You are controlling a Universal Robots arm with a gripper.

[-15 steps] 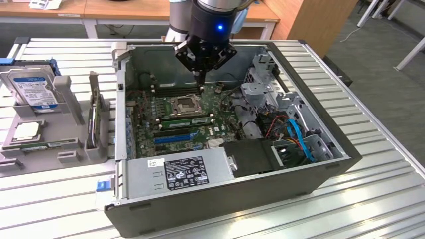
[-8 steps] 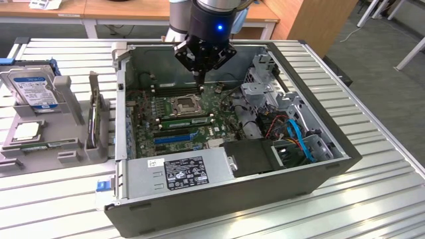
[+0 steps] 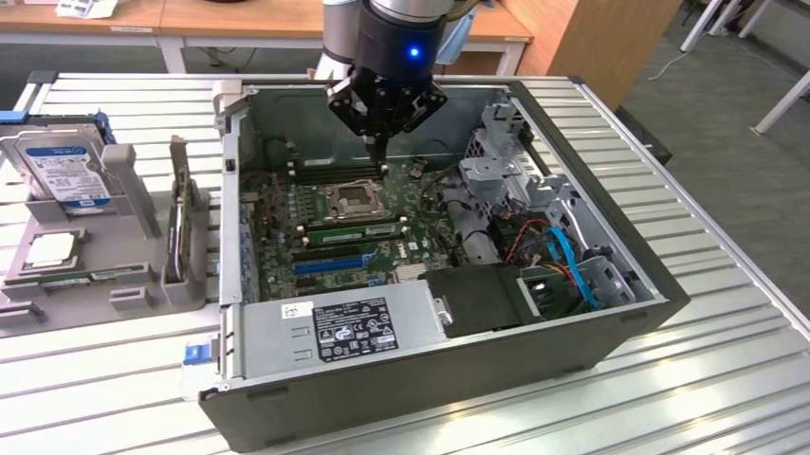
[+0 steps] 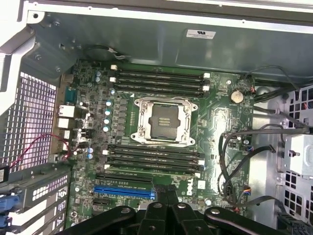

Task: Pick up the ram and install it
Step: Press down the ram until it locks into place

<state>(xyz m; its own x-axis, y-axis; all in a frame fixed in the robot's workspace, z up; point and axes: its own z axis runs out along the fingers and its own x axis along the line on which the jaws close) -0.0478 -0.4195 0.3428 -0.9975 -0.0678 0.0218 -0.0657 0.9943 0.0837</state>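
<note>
Above the open computer case (image 3: pixel 557 313), the pincer (image 3: pixel 376 142) hangs over the motherboard's (image 3: pixel 332 223) far memory slots, its fingers pressed together with nothing between them. On the exterior view's left, a grey holder (image 3: pixel 120 256) on the slatted counter (image 3: pixel 708 379) carries a hard drive (image 3: pixel 61 171), a square silver processor (image 3: pixel 51 249), and an expansion card standing on edge in a slot of the holder, well apart from the pincer; the ram, a green stick (image 3: pixel 79 277), lies flat nearer the camera. One green stick (image 3: pixel 356 228) already sits in a slot beside the processor socket (image 3: pixel 351 201). From the wrist view, the socket (image 4: pixel 163 120) is bare, flanked by dark memory slots (image 4: pixel 159 81), with the blue expansion slot (image 4: pixel 123 191) just beside the closed fingertips (image 4: pixel 164 193).
</note>
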